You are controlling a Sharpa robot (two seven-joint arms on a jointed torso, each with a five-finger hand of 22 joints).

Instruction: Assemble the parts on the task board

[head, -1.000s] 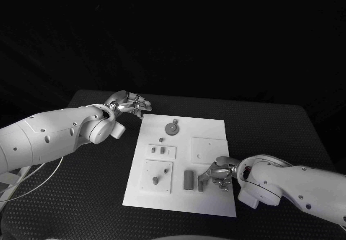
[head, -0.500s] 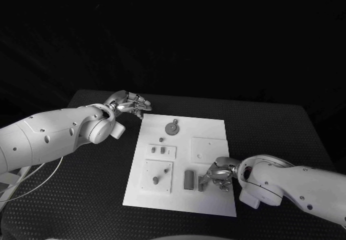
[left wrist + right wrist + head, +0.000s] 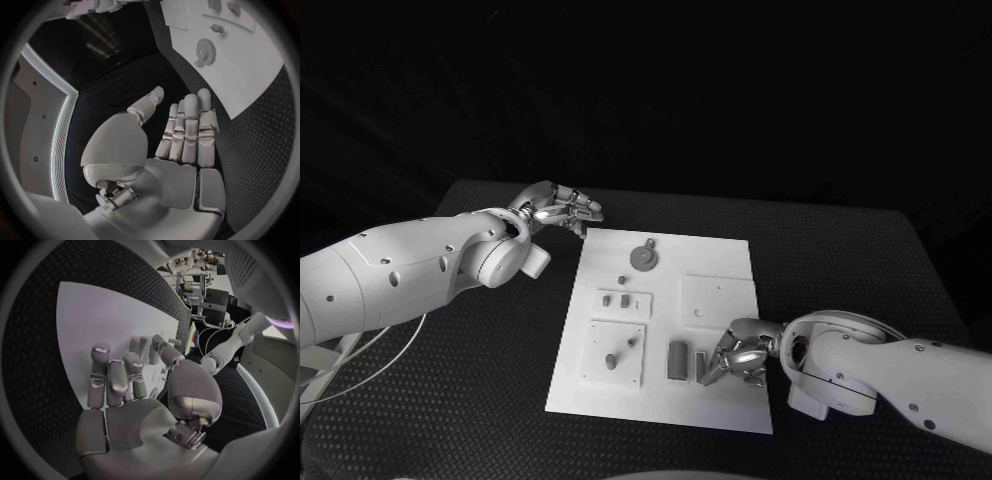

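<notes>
Here I am seeing the silver right hand point(image 3: 738, 358) hovering over the flat white task board point(image 3: 718, 260) beside the small upright grey block point(image 3: 678, 360), fingers apart, grasping nothing. The silver left hand point(image 3: 563, 210) is sitting just off that board's far corner, fingers straight and released.

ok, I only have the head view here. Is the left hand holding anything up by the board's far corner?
Observer: No. In the left wrist view the left hand has a bare palm. Its fingers are straight and side by side, with nothing in them.
Operator: and the right hand, has it got a part?
Observer: In the right wrist view the right hand also has a bare palm, and it is stretched out over the task board. Its thumb and a fingertip reach up to some grey parts, but I cannot tell whether they pinch one.
</notes>
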